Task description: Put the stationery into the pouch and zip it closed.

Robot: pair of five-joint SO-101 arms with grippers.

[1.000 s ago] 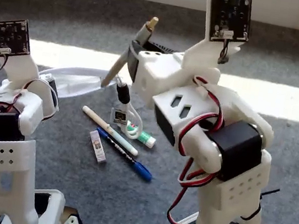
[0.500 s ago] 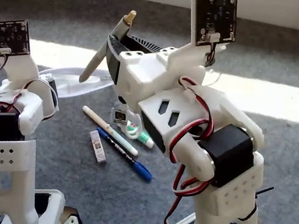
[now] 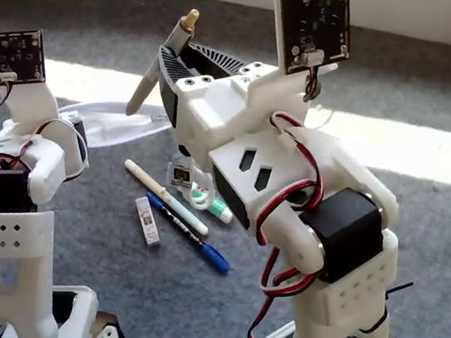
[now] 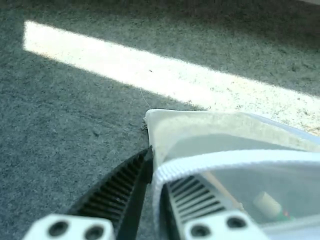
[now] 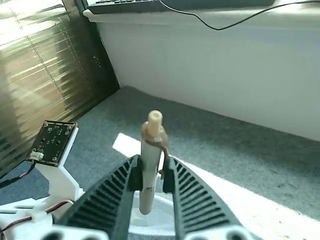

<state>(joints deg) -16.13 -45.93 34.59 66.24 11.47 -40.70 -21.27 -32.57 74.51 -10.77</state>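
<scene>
The right gripper (image 5: 150, 175) holds a tan-capped pen (image 5: 151, 145) aloft above the grey carpet (image 3: 86, 23), its black ribbed fingers (image 5: 112, 192) clenched on the barrel from both sides; in the high view the pen (image 3: 148, 82) slants with its tan tip uppermost and its lower end hanging over the clear pouch (image 3: 123, 121). The pouch hangs above the carpet beside a bright band of sunlight (image 3: 429, 151), and the left gripper (image 4: 152, 162) has its fingers (image 4: 117, 187) closed on the white zip edge at one corner of the pouch (image 4: 225, 145). More stationery lies loose on the carpet between the two arms, apart from the pouch: a white pen (image 3: 167, 196), a blue pen (image 3: 189, 233) just beside it, a small white box (image 3: 148, 220), a green-and-white tube (image 3: 213, 208) and a small black-and-white item (image 3: 180, 175). Through the pouch's clear wall the left wrist view picks up a pale, green-tipped shape (image 4: 268, 206), though whether it sits inside or lies beyond the pouch cannot be told
</scene>
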